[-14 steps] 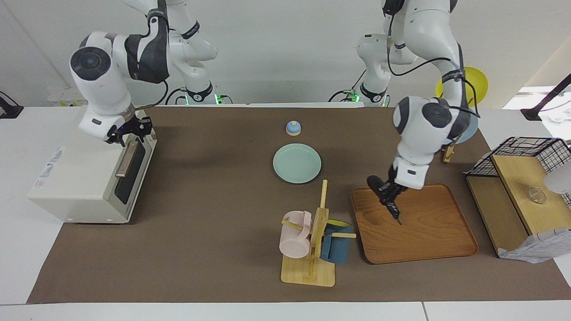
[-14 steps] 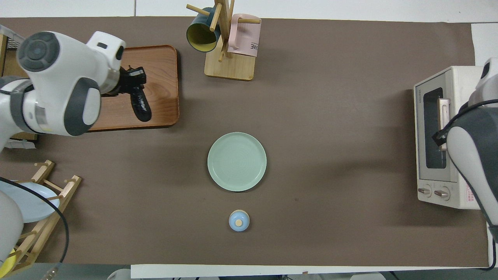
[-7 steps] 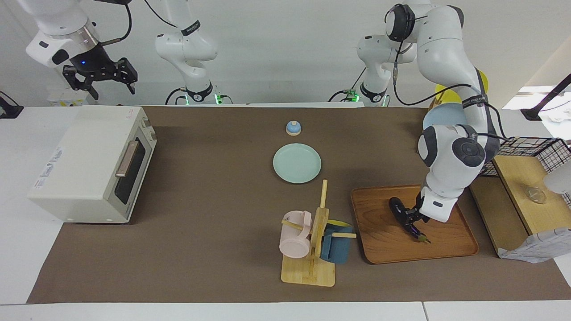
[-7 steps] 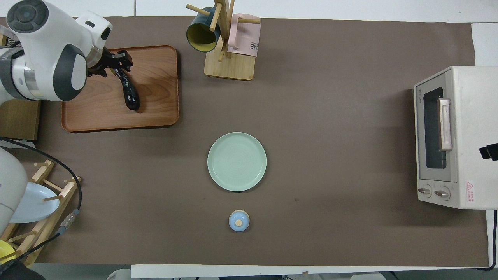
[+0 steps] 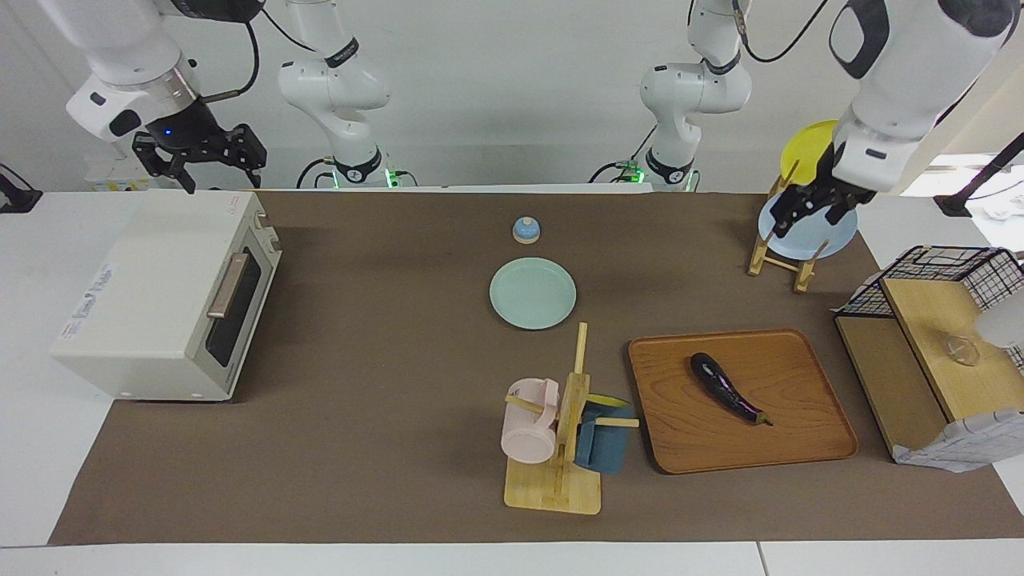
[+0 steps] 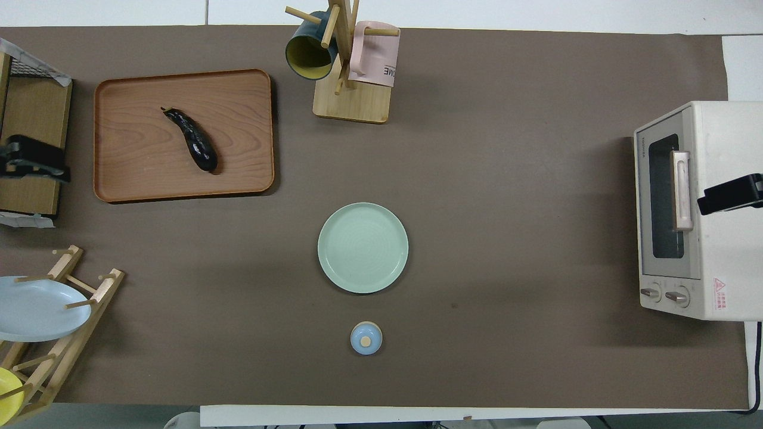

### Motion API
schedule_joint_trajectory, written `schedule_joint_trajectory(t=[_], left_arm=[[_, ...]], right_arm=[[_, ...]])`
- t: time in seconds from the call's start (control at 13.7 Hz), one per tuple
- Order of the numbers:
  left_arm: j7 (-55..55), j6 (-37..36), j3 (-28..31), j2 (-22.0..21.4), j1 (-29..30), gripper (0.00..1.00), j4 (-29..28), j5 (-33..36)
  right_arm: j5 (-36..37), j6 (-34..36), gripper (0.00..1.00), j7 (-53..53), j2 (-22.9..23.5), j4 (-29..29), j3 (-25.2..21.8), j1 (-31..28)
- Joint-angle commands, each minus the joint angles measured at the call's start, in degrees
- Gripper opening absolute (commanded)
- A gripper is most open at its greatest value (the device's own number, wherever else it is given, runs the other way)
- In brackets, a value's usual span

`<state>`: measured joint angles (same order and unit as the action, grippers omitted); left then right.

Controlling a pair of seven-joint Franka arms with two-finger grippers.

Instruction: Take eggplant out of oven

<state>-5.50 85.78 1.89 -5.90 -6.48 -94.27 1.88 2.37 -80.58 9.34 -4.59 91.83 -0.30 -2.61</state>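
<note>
The dark purple eggplant (image 5: 726, 389) lies free on the wooden tray (image 5: 808, 440), toward the left arm's end of the table; it also shows in the overhead view (image 6: 192, 139) on the tray (image 6: 238, 167). The cream-white oven (image 5: 152, 296) stands at the right arm's end with its dark glass door shut (image 6: 664, 196). My left gripper (image 5: 810, 214) is open and empty, up in the air over the wooden shelf. My right gripper (image 5: 200, 156) is open and empty, raised over the oven's top; its tip shows in the overhead view (image 6: 730, 193).
A green plate (image 5: 532, 292) and a small blue bell (image 5: 526, 230) sit mid-table. A mug tree (image 5: 560, 432) with pink and blue mugs stands beside the tray. A dish rack (image 5: 788, 256) with plates and a wooden shelf with a wire basket (image 5: 936, 336) are at the left arm's end.
The left gripper set the eggplant on the tray, let go and rose up over the wooden shelf. The right gripper left the oven's handle and lifted above the oven.
</note>
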Motion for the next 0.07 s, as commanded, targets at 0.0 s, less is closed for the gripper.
schedule_joint_trajectory(t=[0.0], left_arm=[[5.1,-0.8,-0.1,1.9,1.7,1.0,0.6,-0.7]], right_arm=[[-1.1,2.4,1.0,-1.3,3.0,-4.7,0.9,-1.9]])
